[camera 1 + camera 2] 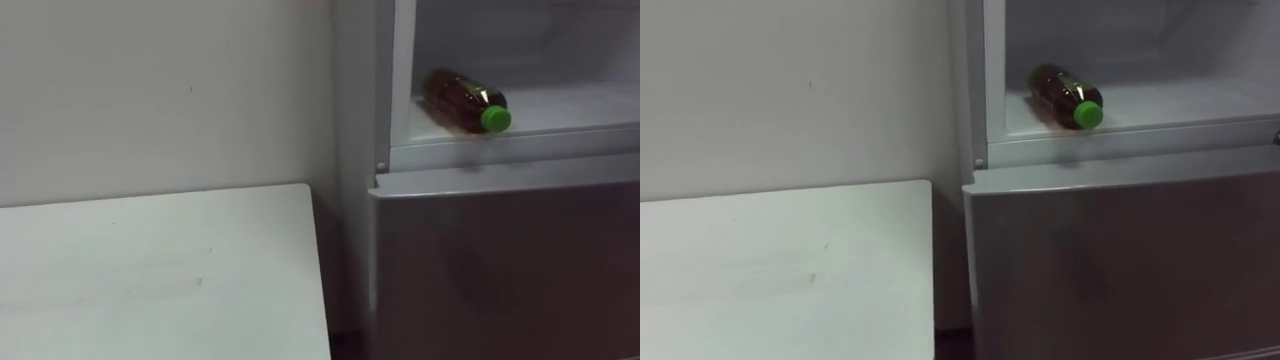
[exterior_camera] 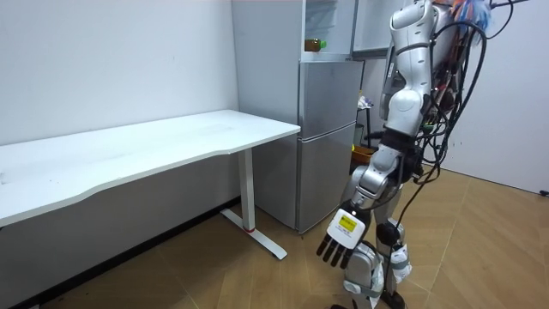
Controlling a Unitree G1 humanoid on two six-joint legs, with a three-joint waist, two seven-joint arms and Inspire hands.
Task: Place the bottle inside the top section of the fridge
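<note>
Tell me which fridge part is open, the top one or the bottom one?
The upper fridge compartment is open: a brown bottle with a green cap lies on its side inside. The lower fridge door under it is shut.

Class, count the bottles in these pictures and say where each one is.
1. The bottle lies on its side in the open upper fridge compartment, green cap toward the front; others may be hidden higher up.
</note>
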